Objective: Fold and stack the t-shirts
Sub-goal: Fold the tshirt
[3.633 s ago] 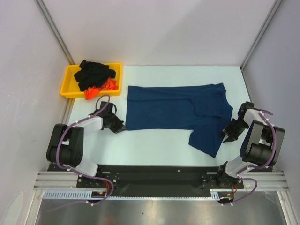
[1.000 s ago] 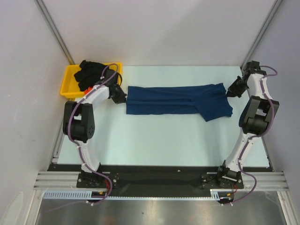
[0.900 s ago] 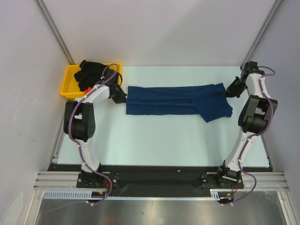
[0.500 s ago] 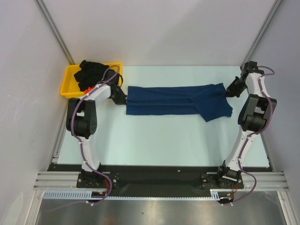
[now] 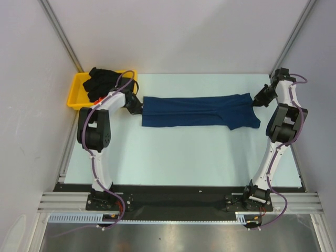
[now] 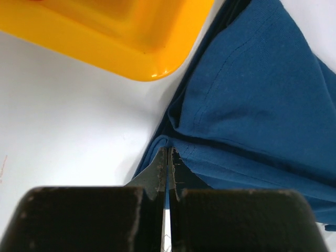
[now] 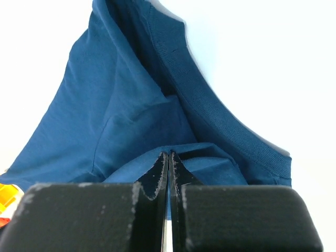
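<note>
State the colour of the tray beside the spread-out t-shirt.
Yellow. The tray shows best in the left wrist view.

Light: bright and even, from above; the white table (image 5: 173,157) looks nearly washed out.
Shadows: soft and thin, beside the navy t-shirt (image 6: 252,105).
Glare: a small shine on the yellow tray (image 6: 157,71) rim.
Focus: my fingers (image 6: 79,220) are dark and blurred; the cloth is sharp.
Edges: the frame post (image 5: 62,37) leans in the top view.

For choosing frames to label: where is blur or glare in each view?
Top external: even light, navy blue cloth t-shirt sharp. Left wrist: small glare on yellow plastic tray rim; left gripper body blurred. Right wrist: white table washed out.
</note>
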